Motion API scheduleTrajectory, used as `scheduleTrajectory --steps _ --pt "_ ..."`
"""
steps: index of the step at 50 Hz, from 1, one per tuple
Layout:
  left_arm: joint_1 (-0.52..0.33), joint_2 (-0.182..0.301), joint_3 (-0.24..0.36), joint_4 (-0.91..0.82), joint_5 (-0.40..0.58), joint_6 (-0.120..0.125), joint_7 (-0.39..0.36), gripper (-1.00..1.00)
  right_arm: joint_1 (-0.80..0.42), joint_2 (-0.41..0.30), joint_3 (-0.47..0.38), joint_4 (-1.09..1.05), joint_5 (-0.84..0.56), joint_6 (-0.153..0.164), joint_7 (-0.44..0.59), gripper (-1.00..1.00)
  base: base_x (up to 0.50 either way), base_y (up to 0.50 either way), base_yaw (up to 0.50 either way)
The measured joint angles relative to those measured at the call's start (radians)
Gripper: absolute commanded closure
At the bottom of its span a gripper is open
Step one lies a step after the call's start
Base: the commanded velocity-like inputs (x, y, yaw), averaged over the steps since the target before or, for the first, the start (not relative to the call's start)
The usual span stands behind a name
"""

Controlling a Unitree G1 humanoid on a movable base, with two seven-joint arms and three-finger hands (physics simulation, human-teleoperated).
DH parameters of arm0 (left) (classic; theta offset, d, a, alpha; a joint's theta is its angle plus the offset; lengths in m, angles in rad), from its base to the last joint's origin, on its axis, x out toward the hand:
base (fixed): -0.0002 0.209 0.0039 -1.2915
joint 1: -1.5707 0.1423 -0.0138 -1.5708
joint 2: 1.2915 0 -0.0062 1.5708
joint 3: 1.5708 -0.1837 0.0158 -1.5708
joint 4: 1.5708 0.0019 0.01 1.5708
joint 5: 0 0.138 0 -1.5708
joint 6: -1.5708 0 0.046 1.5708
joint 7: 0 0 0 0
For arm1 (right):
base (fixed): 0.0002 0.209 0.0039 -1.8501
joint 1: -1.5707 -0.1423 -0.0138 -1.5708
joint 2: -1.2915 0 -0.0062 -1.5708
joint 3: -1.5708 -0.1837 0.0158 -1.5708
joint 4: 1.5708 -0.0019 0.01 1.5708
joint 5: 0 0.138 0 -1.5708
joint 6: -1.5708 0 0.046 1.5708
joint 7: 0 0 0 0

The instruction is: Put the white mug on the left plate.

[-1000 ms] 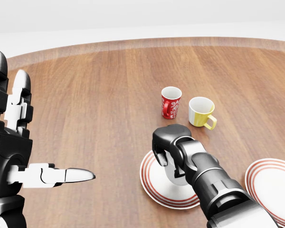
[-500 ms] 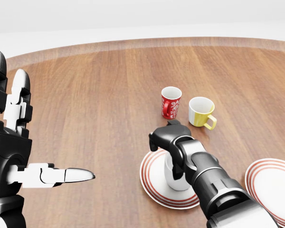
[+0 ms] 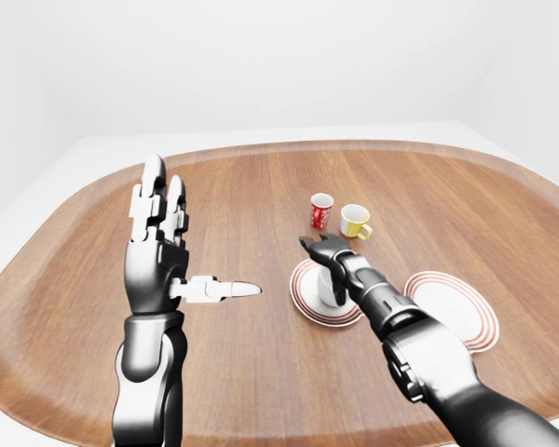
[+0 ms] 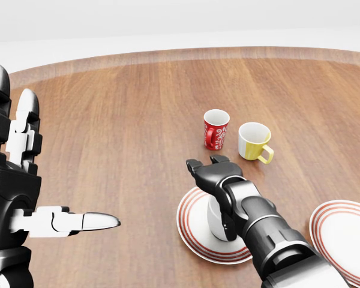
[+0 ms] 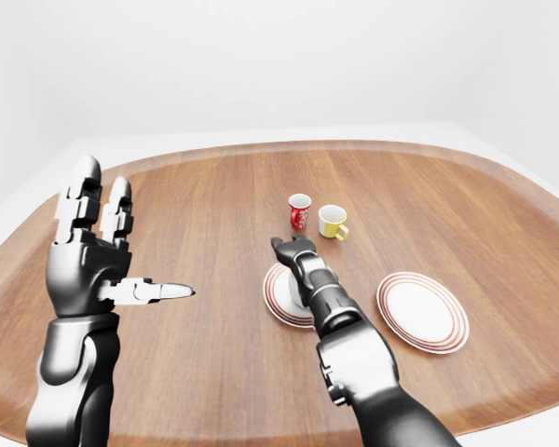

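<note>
A wide oval wooden table [image 3: 261, 372] fills the views, its paler rim curving round against a plain white room. The left arm [image 3: 149, 372] rises from the bottom left of the left-eye view, and its left hand [image 3: 158, 247] stands upright and wide open, two fingers pointing up and the thumb jutting sideways toward the view's right, holding nothing and well apart from the crockery. The right arm [image 4: 270, 240] reaches in from the bottom right of the head view, over the left plate [image 4: 189, 231], a white plate with red rings at its edge. A second plate [image 5: 424, 312] of the same kind lies to its right, apart from it and bare. The right hand [image 4: 213, 171] sits above the white mug [image 4: 216, 222] with its fingers spread and pointing up the view, gripping nothing; whether the palm touches the mug's rim cannot be told. The mug stands upright on the left plate, partly hidden behind the wrist. Higher in the view, past the hand, a yellow mug [image 4: 254, 142] and a red patterned mug [image 4: 216, 129] stand side by side on the wood.
</note>
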Motion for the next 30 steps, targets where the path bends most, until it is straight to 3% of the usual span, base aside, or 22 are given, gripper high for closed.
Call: scheduleTrajectory --steps 20,30 --pt "0.001 -0.001 -0.002 0.004 0.001 0.0 0.001 -1.0 -0.006 -0.012 -0.003 -0.016 0.001 0.002 0.025 -1.0 0.0 0.0 0.0" --pt "0.002 -0.001 -0.003 0.002 0.002 0.0 0.001 -1.0 0.004 -0.034 -0.012 -0.109 0.023 -0.012 0.103 -1.0 0.0 0.0 0.0"
